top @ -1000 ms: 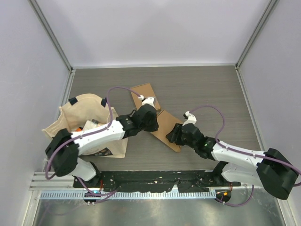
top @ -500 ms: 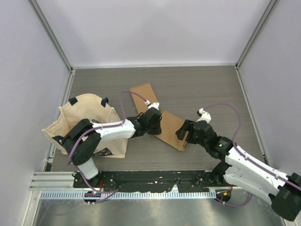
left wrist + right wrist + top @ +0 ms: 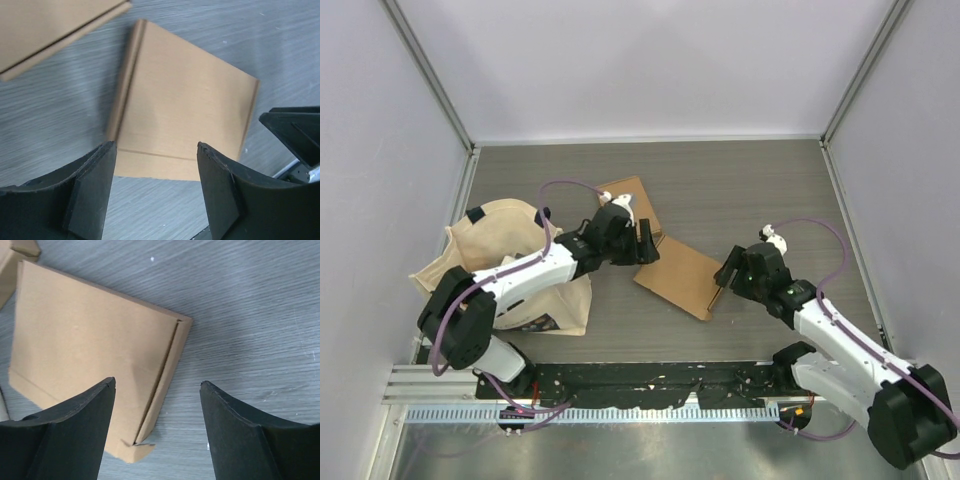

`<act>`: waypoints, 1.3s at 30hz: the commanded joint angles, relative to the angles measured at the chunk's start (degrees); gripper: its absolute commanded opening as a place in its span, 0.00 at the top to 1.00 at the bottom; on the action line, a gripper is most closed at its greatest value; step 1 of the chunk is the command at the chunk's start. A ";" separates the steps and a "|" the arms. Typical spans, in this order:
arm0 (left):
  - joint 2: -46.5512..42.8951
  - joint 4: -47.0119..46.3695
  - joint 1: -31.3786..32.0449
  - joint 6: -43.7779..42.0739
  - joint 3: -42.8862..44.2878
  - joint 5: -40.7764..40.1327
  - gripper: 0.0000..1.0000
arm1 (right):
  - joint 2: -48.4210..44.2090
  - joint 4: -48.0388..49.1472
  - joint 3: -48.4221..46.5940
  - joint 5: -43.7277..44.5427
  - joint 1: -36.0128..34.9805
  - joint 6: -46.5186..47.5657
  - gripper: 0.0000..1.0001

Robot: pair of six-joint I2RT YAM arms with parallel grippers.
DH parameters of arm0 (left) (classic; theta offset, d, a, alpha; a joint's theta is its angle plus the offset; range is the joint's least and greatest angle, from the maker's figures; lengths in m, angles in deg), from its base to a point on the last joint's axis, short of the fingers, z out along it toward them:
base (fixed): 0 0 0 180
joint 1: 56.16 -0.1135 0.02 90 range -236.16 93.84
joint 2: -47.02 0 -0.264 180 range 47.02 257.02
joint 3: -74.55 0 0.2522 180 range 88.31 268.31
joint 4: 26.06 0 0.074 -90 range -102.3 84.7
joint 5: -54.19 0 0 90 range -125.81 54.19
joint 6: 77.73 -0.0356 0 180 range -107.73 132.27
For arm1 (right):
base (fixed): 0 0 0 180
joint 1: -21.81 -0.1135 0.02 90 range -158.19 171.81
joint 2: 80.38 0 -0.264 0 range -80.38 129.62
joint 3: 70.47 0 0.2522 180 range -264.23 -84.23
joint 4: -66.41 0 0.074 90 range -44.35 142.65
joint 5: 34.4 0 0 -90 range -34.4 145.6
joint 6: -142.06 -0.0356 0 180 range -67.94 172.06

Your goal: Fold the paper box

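The paper box (image 3: 680,275) is a flat brown cardboard piece lying on the grey table, mid-frame. The left wrist view shows the box (image 3: 185,110) with a folded flap along its left edge. In the right wrist view the box (image 3: 90,355) has a narrow flap on its right side and a small tab at the bottom corner. My left gripper (image 3: 648,246) (image 3: 154,146) is open just off the box's upper-left corner, holding nothing. My right gripper (image 3: 724,272) (image 3: 157,382) is open above the box's right edge, also holding nothing.
A second flat cardboard piece (image 3: 628,197) (image 3: 50,30) lies behind the left gripper. A beige cloth bag (image 3: 505,260) with items inside sits at the left under the left arm. Grey walls enclose the table on three sides.
The left gripper let go of the box, opened and stayed near the box's corner. The right arm pulled away to the right, fingers open. The box now lies flat, clear of both.
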 commanded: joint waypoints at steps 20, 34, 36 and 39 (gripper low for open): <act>10.15 0.52 -7.14 -2.19 1.82 11.71 0.13 | 13.82 16.75 8.79 -20.28 20.26 3.24 0.70; 12.09 -8.09 -7.23 3.61 -1.43 14.79 0.21 | 20.68 18.42 10.28 -27.85 28.70 2.27 0.95; 11.65 -7.48 -7.23 3.35 -1.61 14.35 0.22 | 21.04 18.07 10.37 -27.06 28.70 2.18 0.98; 12.26 -6.95 -7.23 2.82 -1.52 14.17 0.23 | 20.51 18.24 10.55 -26.36 28.79 2.36 0.99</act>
